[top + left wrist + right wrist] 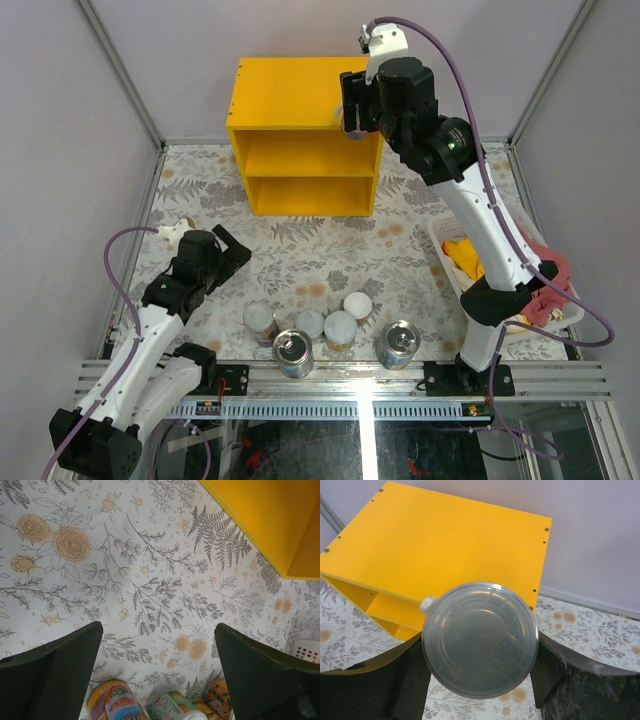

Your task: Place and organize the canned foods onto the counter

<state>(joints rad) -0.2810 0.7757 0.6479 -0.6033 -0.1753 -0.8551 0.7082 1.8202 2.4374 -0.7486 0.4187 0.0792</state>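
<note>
**Held can: position relative to the target surface**

The right pincer (pixel 353 110) is clamped on one can (pixel 480 639), with one finger on each side of the can body. In the right wrist view the pale lid faces the camera. The long axis of the can therefore runs along the line of the pincer, and the base points away from the camera.

The can is at the right front corner of the yellow shelf unit (pixel 285 90). In the wrist view the lid overlaps the front edge of the flat top near that corner. Most of the bare top lies to the left of the can and further away from the arm bases. The pictures do not show whether the base is touching the top or is held above it.

Judgement: the placement depends on this offset. A shift inward and to the left probably brings the whole base over the top before release. A release at the edge could tip the can off the front.

The left pincer (pixel 235 248) is spread wide and holds nothing. It is low over the worktop (pixel 400 250), well apart from the shelf unit. Six cans (pixel 340 330) stand upright in a cluster at the near edge of the worktop, between the two arm bases. The left pincer is the nearer one to them.
</note>
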